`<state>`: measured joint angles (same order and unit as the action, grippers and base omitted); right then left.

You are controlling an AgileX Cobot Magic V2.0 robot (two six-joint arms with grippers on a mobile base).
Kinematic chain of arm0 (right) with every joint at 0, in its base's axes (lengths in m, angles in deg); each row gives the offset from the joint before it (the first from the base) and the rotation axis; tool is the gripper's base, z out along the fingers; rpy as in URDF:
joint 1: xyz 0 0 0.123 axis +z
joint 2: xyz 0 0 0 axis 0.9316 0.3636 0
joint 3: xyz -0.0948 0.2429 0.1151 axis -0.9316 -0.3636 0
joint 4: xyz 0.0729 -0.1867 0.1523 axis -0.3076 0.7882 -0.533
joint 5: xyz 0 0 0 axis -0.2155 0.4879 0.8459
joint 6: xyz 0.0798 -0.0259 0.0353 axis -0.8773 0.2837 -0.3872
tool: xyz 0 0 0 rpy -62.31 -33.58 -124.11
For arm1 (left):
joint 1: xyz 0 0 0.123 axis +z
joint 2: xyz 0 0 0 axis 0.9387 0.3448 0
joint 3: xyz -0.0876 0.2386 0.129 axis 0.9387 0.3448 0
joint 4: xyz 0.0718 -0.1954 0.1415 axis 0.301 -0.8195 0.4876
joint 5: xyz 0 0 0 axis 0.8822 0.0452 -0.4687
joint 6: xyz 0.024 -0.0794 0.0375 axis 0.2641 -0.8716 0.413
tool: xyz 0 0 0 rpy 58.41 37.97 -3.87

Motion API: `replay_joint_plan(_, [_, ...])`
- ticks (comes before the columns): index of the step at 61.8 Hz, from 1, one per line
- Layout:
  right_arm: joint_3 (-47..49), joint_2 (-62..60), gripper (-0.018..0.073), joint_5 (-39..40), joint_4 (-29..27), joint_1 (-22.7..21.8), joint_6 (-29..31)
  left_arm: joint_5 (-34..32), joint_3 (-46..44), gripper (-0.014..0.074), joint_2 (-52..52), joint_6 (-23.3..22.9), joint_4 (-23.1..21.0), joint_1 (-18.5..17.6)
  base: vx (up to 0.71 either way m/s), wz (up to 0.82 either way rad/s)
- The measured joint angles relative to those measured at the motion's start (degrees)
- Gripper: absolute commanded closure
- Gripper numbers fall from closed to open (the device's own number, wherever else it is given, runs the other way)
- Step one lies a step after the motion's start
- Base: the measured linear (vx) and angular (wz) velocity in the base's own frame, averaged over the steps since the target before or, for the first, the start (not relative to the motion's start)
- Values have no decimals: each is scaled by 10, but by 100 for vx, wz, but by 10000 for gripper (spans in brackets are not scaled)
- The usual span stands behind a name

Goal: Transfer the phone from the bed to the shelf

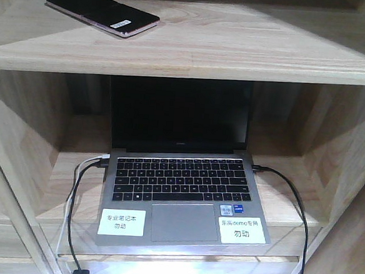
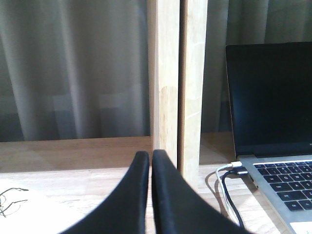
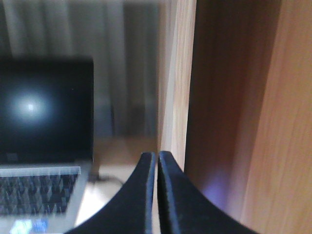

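**Phone resting on the upper shelf board, both my grippers closed on nothing**

On the thick pale wooden shelf board (image 1: 239, 47), toward its left rear part, the flat glossy black foldable phone with the pinkish-gold edge (image 1: 102, 12) is lying face up, at a slant to the front edge. It is lying flat and nothing is touching it. I am seeing a small white sticker near its right end; the middle crease I cannot make out clearly from here. The bed is not appearing in any view.

I am judging that this phone is light but stiff, and that its glass face is slippery and easy to scratch or crack. If I need to hold it again, I am thinking the two long metal edges are the best place, near the middle, not the glossy face and not the fold.

My left gripper (image 2: 150, 155) is closed, its two black fingers touching each other with nothing between them; it is pointing at a pale wooden upright post (image 2: 178, 87). My right gripper (image 3: 157, 156) is also closed and empty, beside a wooden side wall (image 3: 234, 117).

Below the phone's board, an open silver laptop with a black screen (image 1: 180, 174) is standing in the lower compartment, with cables plugged on both sides. To my judgement, the placing is already done.
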<state>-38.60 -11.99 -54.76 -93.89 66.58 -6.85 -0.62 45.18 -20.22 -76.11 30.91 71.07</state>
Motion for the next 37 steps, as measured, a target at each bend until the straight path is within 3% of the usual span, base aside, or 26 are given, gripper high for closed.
replay_joint_plan(16, [-62, -44, 565, 58, 0, 0, 0, 0, 0, 595, 0, 0, 0, 0, 0, 0])
replay_joint_plan(37, [-62, -47, 565, 62, 0, 0, 0, 0, 0, 595, 0, 0, 0, 0, 0, 0])
